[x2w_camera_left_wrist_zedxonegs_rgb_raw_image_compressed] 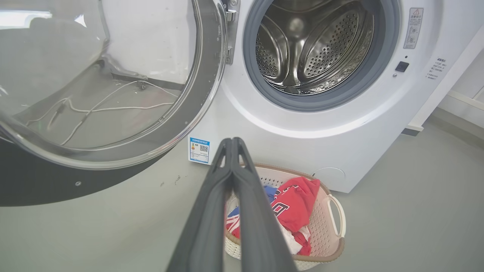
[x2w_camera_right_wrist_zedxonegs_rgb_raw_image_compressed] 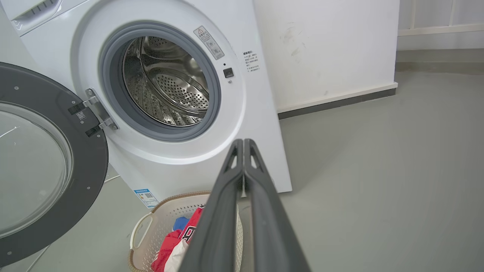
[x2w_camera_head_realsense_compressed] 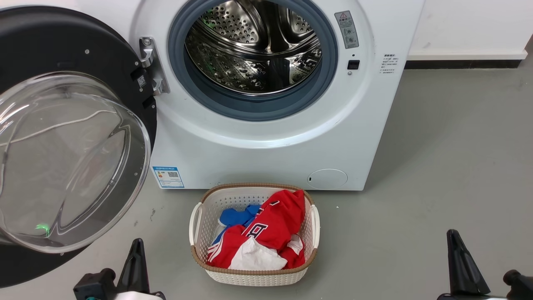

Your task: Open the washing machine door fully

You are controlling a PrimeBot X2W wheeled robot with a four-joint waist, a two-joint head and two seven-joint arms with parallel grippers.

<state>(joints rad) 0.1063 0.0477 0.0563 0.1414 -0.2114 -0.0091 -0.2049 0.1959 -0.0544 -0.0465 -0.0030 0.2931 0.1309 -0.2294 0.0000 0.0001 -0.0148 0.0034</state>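
Both arms sit low and back, clear of everything. The left claw has its two dark fingers pressed together, pointing towards the machine above the basket and gripping nothing. The right claw is the same, fingers together and empty, well off to the right over bare floor.

The washing machine stands square ahead, a white box on the floor. Its door is swung wide out to the left on the metal hinge, well away from the opening, with its inner face towards us. The bulging glass window sticks out from the black rim, and a white cable on the floor shows through it. The steel drum is in plain sight, ringed by the grey rubber seal, and there is no laundry visible in it.

Just in front of the machine sits a cream basket with a brown rim. Inside is a red garment with white trim on top, a blue piece tucked at the back left and a white cloth at the front.

The floor is smooth grey. A white wall with a dark skirting strip runs behind on the right. Low on the machine's front are a blue sticker and a round cap.
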